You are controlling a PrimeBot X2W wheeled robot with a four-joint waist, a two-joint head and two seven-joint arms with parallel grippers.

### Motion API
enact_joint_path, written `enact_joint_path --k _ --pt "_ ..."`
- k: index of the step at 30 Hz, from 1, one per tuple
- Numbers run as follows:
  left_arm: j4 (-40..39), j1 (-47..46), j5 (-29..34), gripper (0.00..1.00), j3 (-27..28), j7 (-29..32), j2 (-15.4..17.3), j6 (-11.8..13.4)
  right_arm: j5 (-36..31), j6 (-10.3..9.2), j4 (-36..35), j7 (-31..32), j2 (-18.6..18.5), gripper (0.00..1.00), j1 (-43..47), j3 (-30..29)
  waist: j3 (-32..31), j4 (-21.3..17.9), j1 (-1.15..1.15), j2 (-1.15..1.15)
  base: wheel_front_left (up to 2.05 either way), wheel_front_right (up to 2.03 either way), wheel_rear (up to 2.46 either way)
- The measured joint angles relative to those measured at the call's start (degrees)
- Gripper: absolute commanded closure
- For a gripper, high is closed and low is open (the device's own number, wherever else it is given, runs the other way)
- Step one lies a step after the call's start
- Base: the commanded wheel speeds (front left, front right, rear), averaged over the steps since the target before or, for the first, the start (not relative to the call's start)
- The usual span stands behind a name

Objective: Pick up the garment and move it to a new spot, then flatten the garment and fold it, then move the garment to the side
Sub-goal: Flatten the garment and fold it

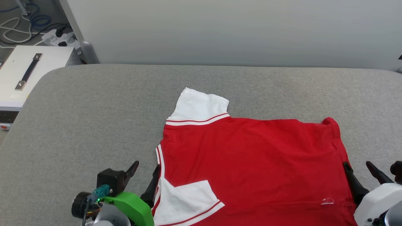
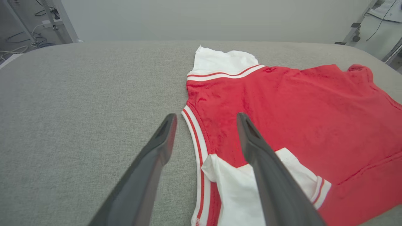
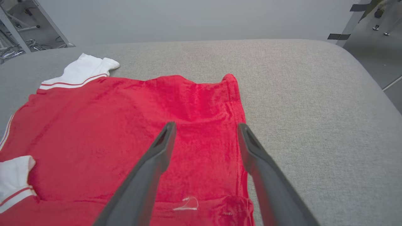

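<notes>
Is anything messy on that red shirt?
Yes. The near white sleeve of the red T-shirt lies folded onto the red body, while the far sleeve sticks out flat. The far hem corner is bunched up.

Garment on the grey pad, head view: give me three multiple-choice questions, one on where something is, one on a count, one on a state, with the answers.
1. Where is the left gripper?
A) over the garment's striped edge, by the near sleeve
B) over the garment's middle
C) beyond its far edge

2. How many white sleeves show?
A) one
B) two
C) none

3. How does the right gripper stand?
A) open
B) shut on the hem
C) shut on nothing

Answers:
1 A: in the left wrist view its fingers straddle the red-white trim.
2 B: there is a far sleeve as well as the near one.
3 A: a wide gap shows between its fingers, with the red cloth lying flat below.
</notes>
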Motion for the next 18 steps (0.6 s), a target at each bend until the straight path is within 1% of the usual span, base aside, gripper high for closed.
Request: enact_joint_path --k 3,6,8,9,10,12,14,18 --pt "-0.2 -0.1 1.4 0.00 1.2 -3.1 -1.0 -0.6 0.0 0.00 -0.2 -5.5 0.4 0.00 0.0 0.4 0.2 -0.2 0.00 0.00 0.00 0.00 0.00" --pt "-0.6 -0.1 3.3 0.00 3.2 -4.3 -2.1 -1.5 -0.3 0.00 -0.3 -10.8 0.6 0.00 0.1 1.4 0.5 -0.4 0.00 0.00 0.00 0.00 0.00" --pt "-1.2 0.0 5.3 0.00 5.3 -4.5 -3.4 -2.1 -0.4 0.00 -0.3 -14.6 1.0 0.00 0.1 1.8 0.8 -0.5 0.00 0.00 0.00 0.00 0.00" --pt "-3.3 0.4 9.5 0.00 10.3 -4.5 -5.9 -3.5 -1.0 0.00 0.0 -19.7 1.9 0.00 0.1 2.2 1.4 -0.8 0.00 0.00 0.00 0.00 0.00" --pt "-3.8 1.0 10.9 0.00 12.0 -4.5 -6.9 -4.2 -1.3 0.00 0.3 -21.2 2.1 0.00 0.1 2.4 1.6 -0.9 0.00 0.00 0.00 0.00 0.00" --pt "-4.1 2.4 13.2 0.00 14.6 -4.5 -8.8 -6.0 -1.6 0.00 0.9 -23.8 2.7 0.00 0.1 2.5 2.1 -1.3 0.00 0.00 0.00 0.00 0.00" --pt "-3.5 3.0 15.2 0.00 16.0 -4.5 -10.0 -7.9 -1.8 0.00 1.4 -25.5 3.4 0.00 0.1 2.5 2.5 -1.7 0.00 0.00 0.00 0.00 0.00" --pt "-2.2 2.7 17.7 0.00 19.2 -4.5 -11.5 -11.2 -2.7 0.00 1.8 -27.5 3.8 0.00 0.1 3.4 3.8 -2.7 0.00 0.00 0.00 0.00 0.00"
